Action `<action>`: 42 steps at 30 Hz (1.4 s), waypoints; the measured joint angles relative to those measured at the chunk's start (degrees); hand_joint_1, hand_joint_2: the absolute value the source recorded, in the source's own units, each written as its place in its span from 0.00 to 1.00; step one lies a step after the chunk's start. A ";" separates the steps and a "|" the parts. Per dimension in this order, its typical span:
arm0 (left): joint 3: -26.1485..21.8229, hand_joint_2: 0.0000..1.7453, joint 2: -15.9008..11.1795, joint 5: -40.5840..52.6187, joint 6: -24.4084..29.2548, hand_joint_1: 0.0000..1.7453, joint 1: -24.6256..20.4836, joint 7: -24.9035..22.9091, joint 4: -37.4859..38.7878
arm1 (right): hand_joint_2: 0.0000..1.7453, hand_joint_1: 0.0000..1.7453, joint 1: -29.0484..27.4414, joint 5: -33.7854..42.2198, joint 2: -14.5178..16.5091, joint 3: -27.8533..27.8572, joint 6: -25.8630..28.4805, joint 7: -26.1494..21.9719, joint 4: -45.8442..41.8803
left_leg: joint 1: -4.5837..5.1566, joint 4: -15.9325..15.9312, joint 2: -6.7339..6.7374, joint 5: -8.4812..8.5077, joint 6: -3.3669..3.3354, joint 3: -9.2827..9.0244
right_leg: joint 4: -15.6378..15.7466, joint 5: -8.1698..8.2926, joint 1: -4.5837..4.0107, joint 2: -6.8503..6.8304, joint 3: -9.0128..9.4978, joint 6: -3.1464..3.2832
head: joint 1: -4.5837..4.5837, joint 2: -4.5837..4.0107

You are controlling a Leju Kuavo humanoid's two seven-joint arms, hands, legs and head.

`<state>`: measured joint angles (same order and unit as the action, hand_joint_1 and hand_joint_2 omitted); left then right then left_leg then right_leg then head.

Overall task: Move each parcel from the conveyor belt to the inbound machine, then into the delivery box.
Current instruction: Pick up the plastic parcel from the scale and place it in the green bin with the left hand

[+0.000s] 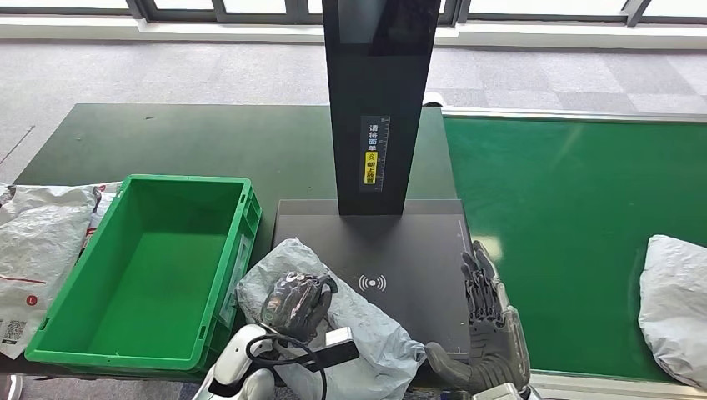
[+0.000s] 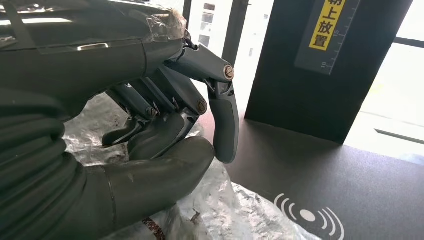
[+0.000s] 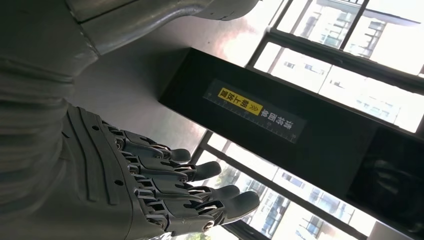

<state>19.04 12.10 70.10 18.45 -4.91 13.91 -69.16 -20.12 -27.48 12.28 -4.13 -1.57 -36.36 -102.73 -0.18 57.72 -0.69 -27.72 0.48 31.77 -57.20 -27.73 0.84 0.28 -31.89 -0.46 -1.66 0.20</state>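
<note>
Grey parcel [image 1: 350, 333] under left hand [image 1: 296, 304], fingers curled on it.

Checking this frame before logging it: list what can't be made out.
- Grey parcel under the left hand: head view, label side hidden; its near end covered by the arm.
- Second parcel on the conveyor belt: cut by the right edge.
- Inbound machine column: top cropped; sticker print too small.

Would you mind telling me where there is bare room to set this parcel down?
The green crate is empty inside. The scanner pad is bare right of the parcel. It is crowded left of the crate, where bags lie.
</note>
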 joint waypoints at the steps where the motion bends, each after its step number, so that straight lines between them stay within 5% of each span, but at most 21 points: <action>1: 0.00 0.75 0.01 0.01 -0.02 0.18 0.00 -0.16 0.18 | 1.00 0.00 0.15 0.01 0.00 0.00 -0.01 -0.01 0.15 | 0.00 0.00 0.00 0.00 0.00 0.00 | 0.00 0.00 0.00 0.00 0.00 0.00 | 0.00 0.00; 2: 0.00 0.50 0.01 0.01 -0.01 0.00 0.00 -0.33 0.35 | 1.00 0.00 0.28 0.01 0.00 0.00 -0.02 -0.01 0.30 | 0.00 0.00 0.00 0.00 0.00 0.00 | 0.00 0.00 0.00 0.00 0.00 0.00 | 0.00 0.00; 4: 0.00 0.00 0.01 0.02 0.01 0.00 0.00 -0.65 0.71 | 1.00 0.00 0.43 0.03 0.00 0.00 -0.02 0.00 0.59 | 0.00 0.00 0.00 0.00 0.00 0.00 | 0.00 0.00 0.00 0.00 0.01 0.00 | 0.01 0.00; 42: 0.00 0.00 -2.42 7.93 -7.24 0.00 4.40 -6.17 -4.08 | 1.00 0.00 1.57 1.19 0.02 0.00 -0.98 0.15 2.93 | 0.00 0.00 -0.02 0.00 0.00 0.01 | 0.00 0.00 0.00 -0.01 0.01 0.00 | 0.00 0.00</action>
<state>19.04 9.68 78.03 11.21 -0.50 7.74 -73.24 -18.55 -26.29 12.30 -4.13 -2.56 -36.22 -99.80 -0.18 57.72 -0.70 -27.72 0.48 31.78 -57.20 -27.73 0.84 0.27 -31.88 -0.46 -1.66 0.20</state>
